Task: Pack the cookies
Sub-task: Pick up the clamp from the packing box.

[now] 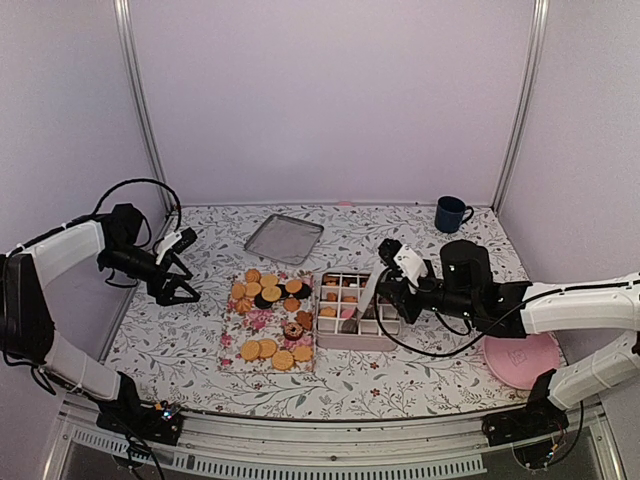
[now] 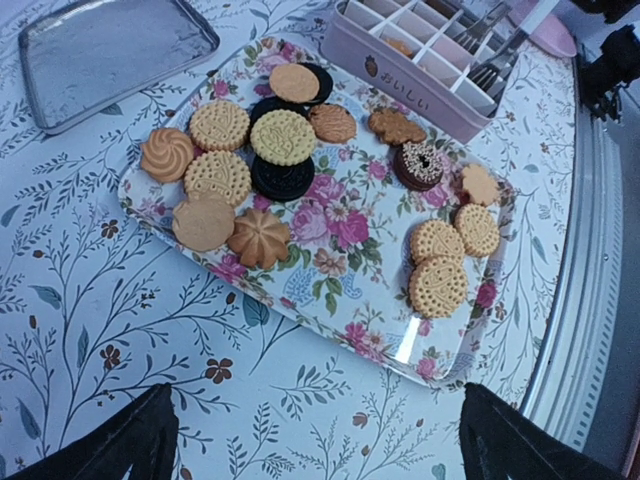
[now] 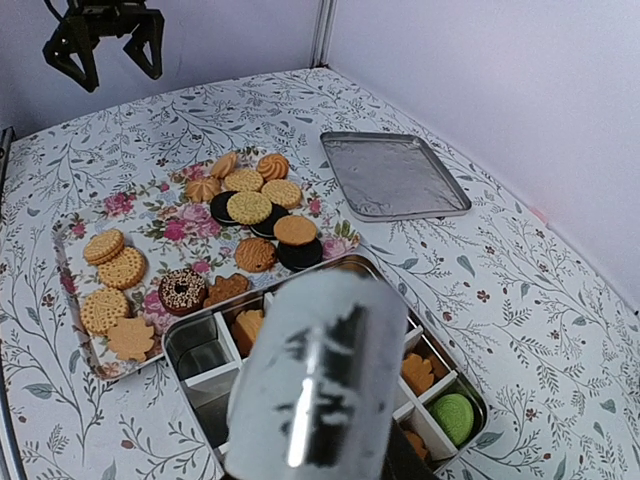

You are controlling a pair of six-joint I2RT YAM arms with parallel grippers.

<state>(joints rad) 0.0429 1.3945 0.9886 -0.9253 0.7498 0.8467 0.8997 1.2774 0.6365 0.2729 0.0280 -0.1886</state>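
Several cookies [image 1: 268, 320] [image 2: 284, 136] [image 3: 248, 206], golden and dark, lie on a floral tray [image 1: 232, 350] [image 2: 340, 262] [image 3: 72, 262]. More sit in the divided box [image 1: 350, 342] [image 2: 400, 96] [image 3: 182, 326] to its right, among them a green one [image 3: 452, 416] and a pink one [image 1: 348, 312]. My right gripper [image 1: 388, 298] is over the box, shut on metal tongs [image 1: 374, 284] [image 3: 320, 380] whose forked tips [image 2: 490, 58] reach into it. The tongs hide the jaws in the right wrist view. My left gripper [image 1: 178, 290] [image 2: 315, 398] hangs open and empty, left of the tray.
A shallow metal lid [image 1: 284, 238] [image 2: 110, 55] [image 3: 392, 175] lies behind the tray. A dark blue mug [image 1: 451, 213] stands at the back right. A pink plate [image 1: 522, 360] lies under my right forearm. Walls close the back and both sides.
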